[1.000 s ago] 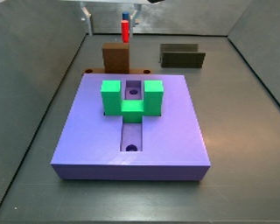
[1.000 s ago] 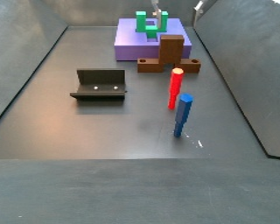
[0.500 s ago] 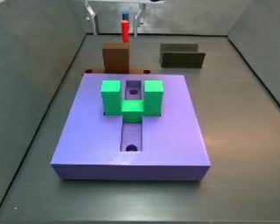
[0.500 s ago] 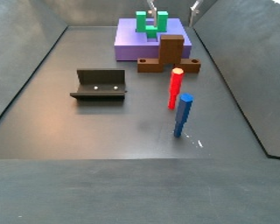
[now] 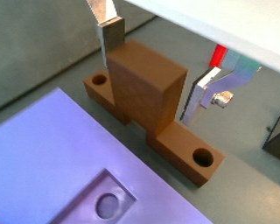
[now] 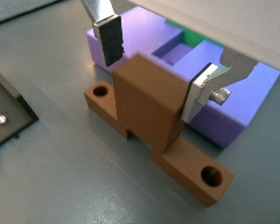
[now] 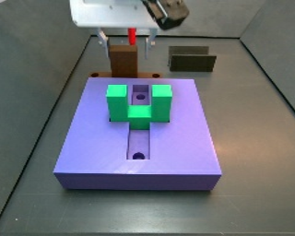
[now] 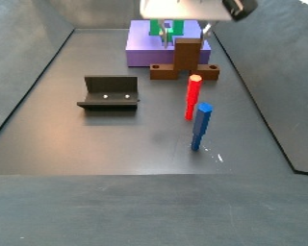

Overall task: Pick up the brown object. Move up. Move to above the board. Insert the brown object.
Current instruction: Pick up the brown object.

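Note:
The brown object (image 7: 123,63) is an upright brown block on a flat bar with a round hole at each end. It stands on the floor just behind the board (image 7: 175,138), and shows in both side views (image 8: 187,58) and both wrist views (image 5: 149,83) (image 6: 149,96). My gripper (image 7: 125,41) (image 8: 183,34) is open and low over it. Its fingers stand on either side of the upright block (image 5: 154,68) (image 6: 154,68), one against it and the other with a gap. The lavender board carries a green U-shaped bracket (image 7: 139,101) over its groove.
The dark fixture (image 7: 192,60) (image 8: 109,93) stands on the floor apart from the board. A red post (image 8: 192,96) and a blue post (image 8: 202,127) stand upright close to the brown object. Grey walls enclose the floor.
My gripper has come down from above the scene and now straddles the brown block. The brown object has shifted slightly; the board and posts have not moved.

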